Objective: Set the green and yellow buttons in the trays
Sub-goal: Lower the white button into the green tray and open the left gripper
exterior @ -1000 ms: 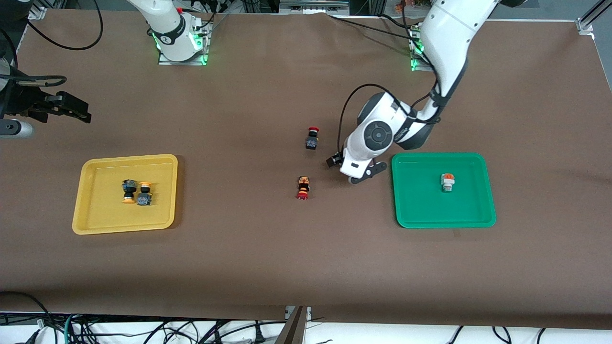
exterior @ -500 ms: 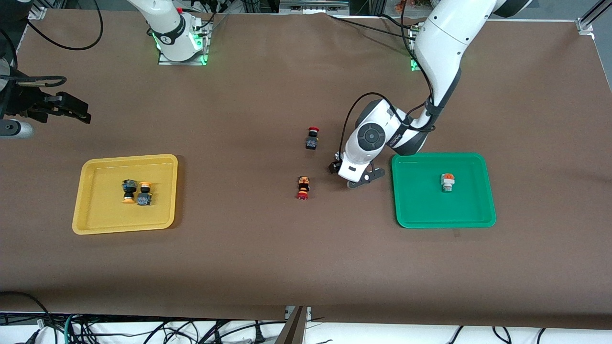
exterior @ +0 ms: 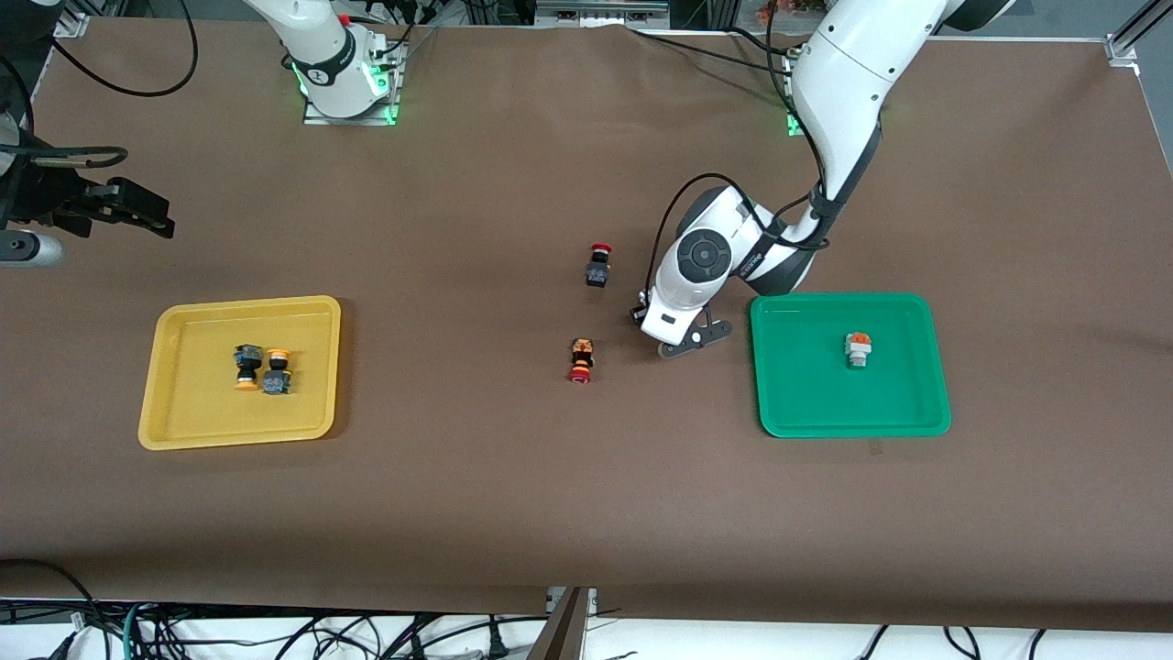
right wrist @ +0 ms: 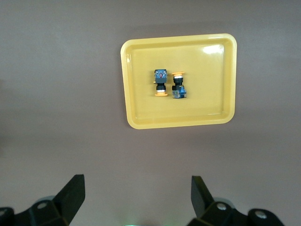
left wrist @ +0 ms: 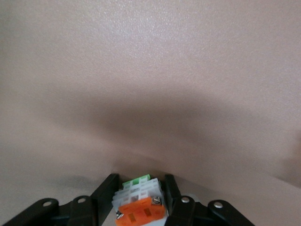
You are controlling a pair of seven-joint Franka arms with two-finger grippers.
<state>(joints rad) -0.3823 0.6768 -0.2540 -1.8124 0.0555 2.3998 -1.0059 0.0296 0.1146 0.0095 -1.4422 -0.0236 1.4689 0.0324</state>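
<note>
My left gripper is down at the table between the green tray and a red-capped switch. It is closing on a white-grey button with an orange patch and a green cap, between both fingers; the hand hides this button in the front view. A matching button lies in the green tray. Two yellow-capped buttons lie side by side in the yellow tray. My right gripper waits open and high near the yellow tray, with those buttons showing below it.
Two red-capped switches lie mid-table: a dark-bodied one and an orange-bodied one nearer the front camera. The arm bases stand along the table's back edge. Brown paper covers the table.
The left gripper's fingers have begun to close from wide open onto the white-grey button, and the hand has lowered slightly to the table. The right arm has not moved.
</note>
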